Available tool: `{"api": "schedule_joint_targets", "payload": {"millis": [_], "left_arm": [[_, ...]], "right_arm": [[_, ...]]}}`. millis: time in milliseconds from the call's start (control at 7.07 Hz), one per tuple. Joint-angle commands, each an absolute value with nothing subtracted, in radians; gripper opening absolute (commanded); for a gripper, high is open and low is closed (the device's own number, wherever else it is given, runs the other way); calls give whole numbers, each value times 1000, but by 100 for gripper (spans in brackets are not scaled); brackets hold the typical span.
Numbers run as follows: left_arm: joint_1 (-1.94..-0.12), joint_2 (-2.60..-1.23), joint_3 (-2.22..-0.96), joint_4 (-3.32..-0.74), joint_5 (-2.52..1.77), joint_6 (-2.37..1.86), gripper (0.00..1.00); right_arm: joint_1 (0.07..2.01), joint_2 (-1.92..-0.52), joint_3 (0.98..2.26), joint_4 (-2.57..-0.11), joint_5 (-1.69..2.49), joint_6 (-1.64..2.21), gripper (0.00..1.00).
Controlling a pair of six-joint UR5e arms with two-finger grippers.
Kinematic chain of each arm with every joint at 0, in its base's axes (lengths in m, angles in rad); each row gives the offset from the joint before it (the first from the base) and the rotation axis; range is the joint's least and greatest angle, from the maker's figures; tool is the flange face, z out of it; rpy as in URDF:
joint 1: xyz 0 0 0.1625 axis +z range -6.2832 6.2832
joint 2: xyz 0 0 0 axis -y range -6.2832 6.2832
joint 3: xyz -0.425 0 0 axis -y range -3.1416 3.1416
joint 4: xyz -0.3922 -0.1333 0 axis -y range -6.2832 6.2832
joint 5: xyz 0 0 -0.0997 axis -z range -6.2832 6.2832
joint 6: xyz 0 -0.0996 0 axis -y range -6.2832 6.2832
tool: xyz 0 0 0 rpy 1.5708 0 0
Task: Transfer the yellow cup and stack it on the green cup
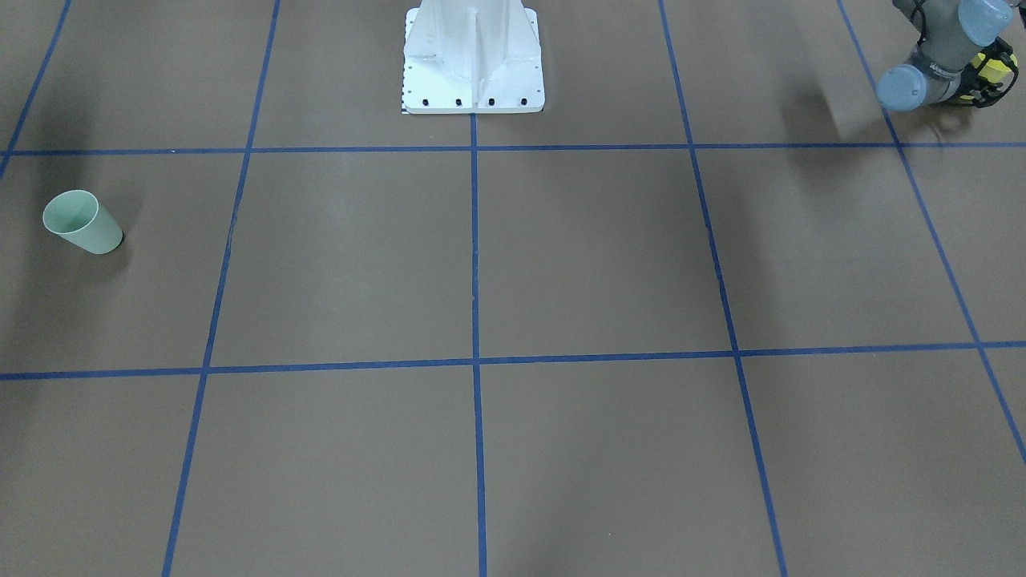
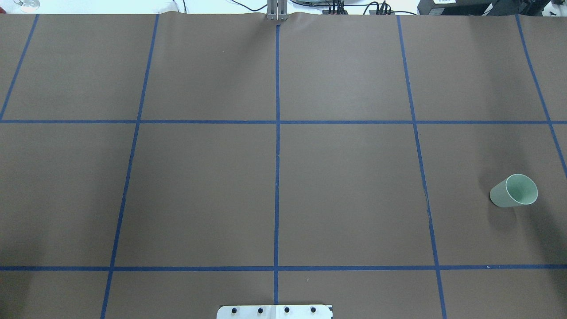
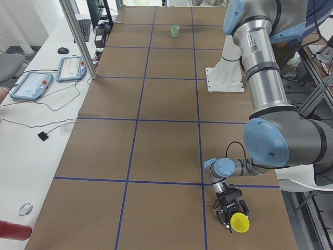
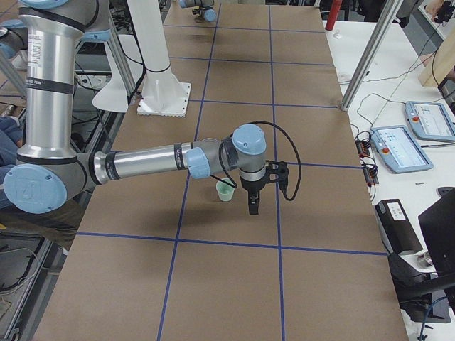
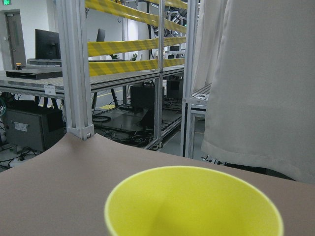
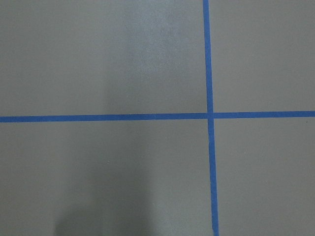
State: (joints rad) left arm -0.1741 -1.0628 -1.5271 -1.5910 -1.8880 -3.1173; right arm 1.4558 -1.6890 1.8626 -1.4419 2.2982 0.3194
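The green cup [image 1: 82, 223] stands upright on the brown table on the robot's right side; it also shows in the overhead view [image 2: 514, 190], the left view [image 3: 175, 31] and the right view [image 4: 225, 190]. The yellow cup [image 3: 240, 223] is at the table's far left end, low over the surface. My left gripper [image 3: 235, 217] has its fingers on either side of the cup and is only starting to close on it. Both show partly at the front view's top right edge [image 1: 992, 74]. The cup's rim fills the lower middle of the left wrist view [image 5: 192, 206]. My right gripper [image 4: 252, 206] points down beside the green cup; it is open.
The white robot base [image 1: 473, 56] stands at the table's middle back edge. Blue tape lines [image 2: 277, 133] divide the brown surface. An aluminium post [image 3: 78, 36] and teach pendants [image 3: 31, 86] are on the white bench beyond the table's far side.
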Motion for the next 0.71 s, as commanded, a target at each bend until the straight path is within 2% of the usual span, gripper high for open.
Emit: {"api": "schedule_joint_targets", "payload": {"millis": [0,283,566], "left_arm": [[-167,-999,-1531,-1642,-1888,-3073,40],[-167,-863,-1536,-1777,-1835,-2967,40],[-184,-830,-1548,-1804,-1635,-2827,41]], "right_arm": [[1456,-1697,1868,-1443,2302,321,100],[1454,-1697,1868,-1445,2306,322,100],[1437,-1677,1864,-1447,2310,325,100]]}}
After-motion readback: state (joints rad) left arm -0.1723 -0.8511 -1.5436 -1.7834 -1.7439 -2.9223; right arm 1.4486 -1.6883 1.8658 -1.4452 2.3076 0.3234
